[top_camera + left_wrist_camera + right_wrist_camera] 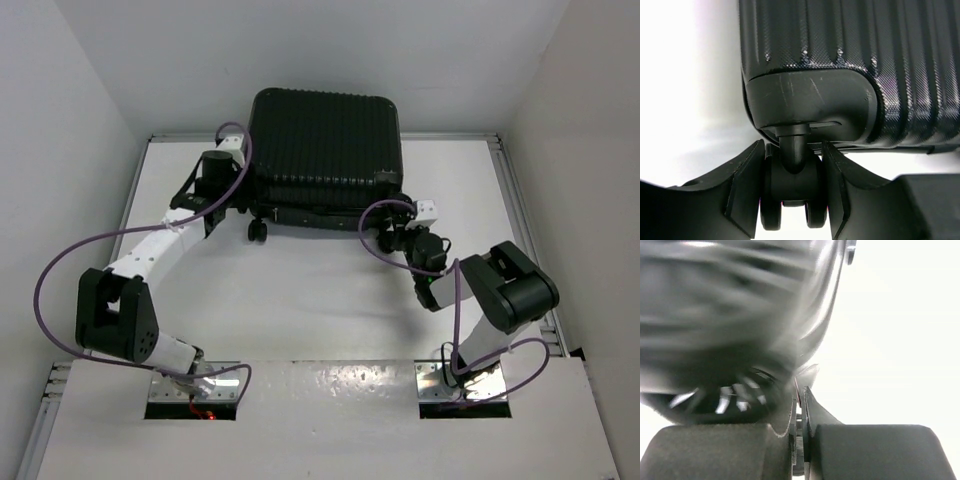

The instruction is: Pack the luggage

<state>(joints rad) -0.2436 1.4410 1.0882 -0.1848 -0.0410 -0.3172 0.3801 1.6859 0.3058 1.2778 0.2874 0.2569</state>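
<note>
The luggage [325, 145] is a black ribbed hard-shell suitcase lying shut at the back of the white table. It fills the upper right of the left wrist view [850, 50] and shows blurred in the right wrist view [715, 315]. My left gripper [222, 212] is at its near left corner. Its fingers [742, 185] close on either side of a double caster wheel [792, 190]. My right gripper [400, 235] is at the near right corner, against the shell. Its jaws [800, 392] are pressed together with only a thin slit. I cannot tell whether anything thin is pinched there.
Another caster wheel [257, 231] sticks out from the suitcase's near side between the two grippers. White walls enclose the table on the left, right and back. A metal rail [520, 230] runs along the table's right edge.
</note>
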